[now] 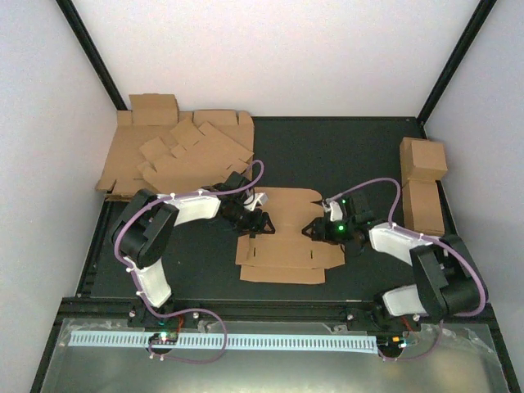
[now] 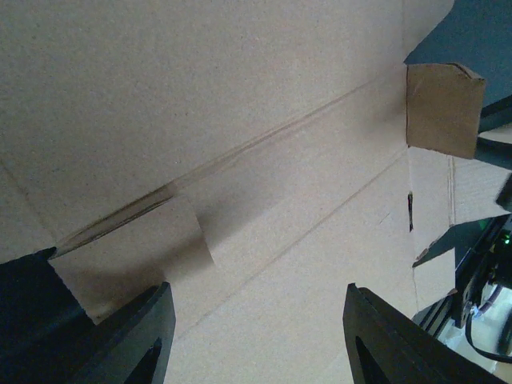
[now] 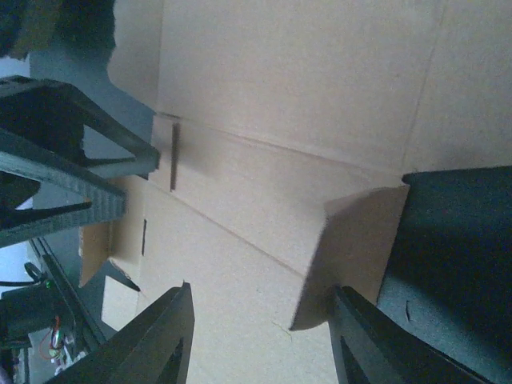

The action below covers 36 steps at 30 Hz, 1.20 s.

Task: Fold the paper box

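1. While 2 hands hover at its ends, the paper box (image 1: 286, 246) lies nearly flat mid-counter (image 1: 344, 155), between the arms.
2. Over its left edge the left hand (image 1: 255, 219) is spread wide, pinching nothing. The right hand (image 1: 315, 229) is spread the same at the right edge.
3. Light, stiff corrugated board, I'd judge: it bends cleanly only on creases and skids easily.
4. Best hold: a raised end tab (image 2: 136, 256), or a flap's free edge.

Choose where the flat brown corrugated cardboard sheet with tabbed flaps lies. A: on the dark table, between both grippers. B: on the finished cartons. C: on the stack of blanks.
A: the flat brown corrugated cardboard sheet lies on the dark table, the left gripper at its left edge, the right gripper at its right edge.
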Motion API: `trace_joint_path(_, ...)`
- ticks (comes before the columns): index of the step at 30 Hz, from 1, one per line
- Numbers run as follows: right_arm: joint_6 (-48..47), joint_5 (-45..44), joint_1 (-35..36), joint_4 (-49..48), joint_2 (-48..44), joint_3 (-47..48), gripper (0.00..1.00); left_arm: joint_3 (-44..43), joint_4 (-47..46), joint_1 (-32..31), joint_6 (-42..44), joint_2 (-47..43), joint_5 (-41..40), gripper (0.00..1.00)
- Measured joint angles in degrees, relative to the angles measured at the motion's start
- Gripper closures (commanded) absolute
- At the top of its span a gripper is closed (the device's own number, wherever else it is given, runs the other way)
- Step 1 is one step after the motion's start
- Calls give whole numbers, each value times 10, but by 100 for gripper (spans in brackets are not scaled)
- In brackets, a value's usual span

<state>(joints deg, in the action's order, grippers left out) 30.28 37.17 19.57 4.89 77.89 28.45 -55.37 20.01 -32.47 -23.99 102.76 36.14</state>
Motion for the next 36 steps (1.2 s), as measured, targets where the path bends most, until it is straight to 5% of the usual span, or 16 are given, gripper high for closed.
trace_joint_path(11,-4,36,-1,-30,87,9,52,0,1,-2,0,-4,-7,37)
trace_joint_path(19,-15,44,-1,-33,97,20,47,-30,44,-5,3,-30,-30,17)
trace_joint_path(29,-47,-1,0,68,-20,86,38,-52,99,-7,5,-225,-94,10)
trace_joint_path(36,-91,-35,0,97,-5,186,37,62,142,-42,-33,-370,-138,11)
